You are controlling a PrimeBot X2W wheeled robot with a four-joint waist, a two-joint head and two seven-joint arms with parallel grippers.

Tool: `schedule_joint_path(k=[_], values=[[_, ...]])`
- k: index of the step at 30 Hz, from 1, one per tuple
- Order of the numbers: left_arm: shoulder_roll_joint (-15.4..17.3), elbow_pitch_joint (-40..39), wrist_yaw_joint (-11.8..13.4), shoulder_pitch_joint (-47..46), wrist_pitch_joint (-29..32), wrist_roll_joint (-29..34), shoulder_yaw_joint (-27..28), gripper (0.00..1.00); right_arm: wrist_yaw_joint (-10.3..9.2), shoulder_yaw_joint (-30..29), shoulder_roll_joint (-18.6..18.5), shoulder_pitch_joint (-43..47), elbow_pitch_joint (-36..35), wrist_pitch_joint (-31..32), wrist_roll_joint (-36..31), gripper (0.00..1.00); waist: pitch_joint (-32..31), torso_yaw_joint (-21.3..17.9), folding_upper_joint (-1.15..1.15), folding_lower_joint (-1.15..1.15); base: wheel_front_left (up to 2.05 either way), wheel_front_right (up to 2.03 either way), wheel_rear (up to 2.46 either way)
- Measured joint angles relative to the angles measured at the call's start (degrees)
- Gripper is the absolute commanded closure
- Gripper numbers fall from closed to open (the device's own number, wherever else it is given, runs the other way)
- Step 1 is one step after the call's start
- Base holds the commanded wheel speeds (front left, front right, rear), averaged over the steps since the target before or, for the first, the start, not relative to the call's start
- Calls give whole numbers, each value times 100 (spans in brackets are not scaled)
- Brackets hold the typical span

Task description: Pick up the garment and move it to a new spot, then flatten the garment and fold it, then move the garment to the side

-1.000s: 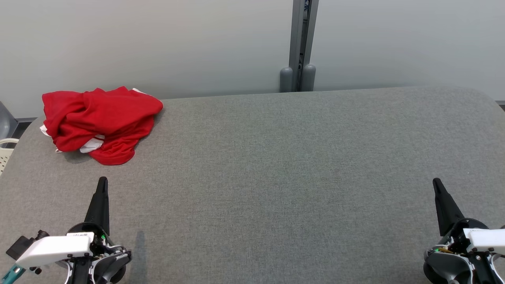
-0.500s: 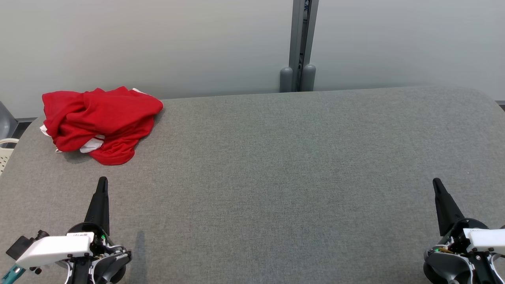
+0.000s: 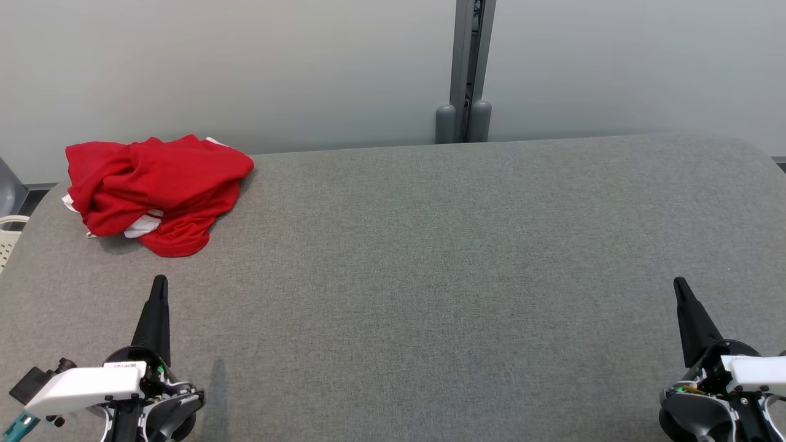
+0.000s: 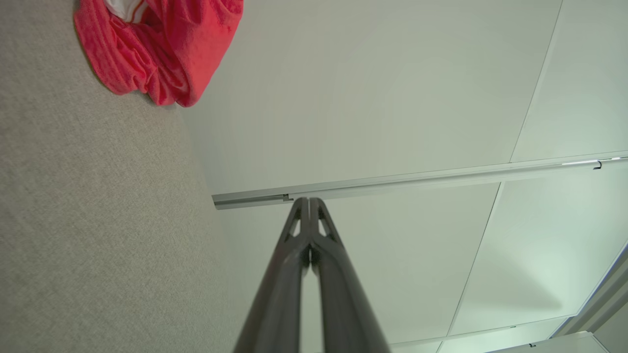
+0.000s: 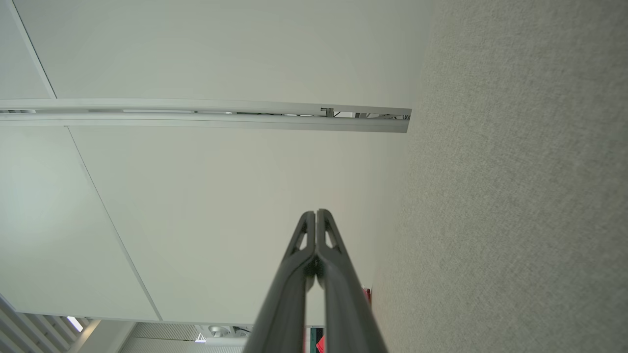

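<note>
The garment (image 3: 153,190) is a crumpled red cloth with some white showing, heaped at the far left corner of the grey padded table (image 3: 430,258). Its lower part also appears at the top left of the left wrist view as the garment (image 4: 157,49). My left gripper (image 3: 159,283) hangs above the table at the near left, fingers together and holding nothing, a short way in front of the heap. In its own wrist view the left gripper (image 4: 309,202) points past the table edge toward the wall. My right gripper (image 3: 679,285) sits shut and empty at the near right, far from the cloth; the right gripper (image 5: 316,214) shows pressed-together tips.
A pale wall runs behind the table with a grey vertical post (image 3: 470,67) and two rounded caps at its foot. A white basket edge (image 3: 7,236) peeks in beyond the table's left side. Bare grey fabric spans the middle and right.
</note>
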Motion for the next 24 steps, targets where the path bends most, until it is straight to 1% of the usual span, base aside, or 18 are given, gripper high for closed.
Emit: schedule_joint_path(k=[24], values=[[0,0,0,0,0,0,0,100,0,0,0,0,0,0,0,100,0,0,0,0,0,0,0]])
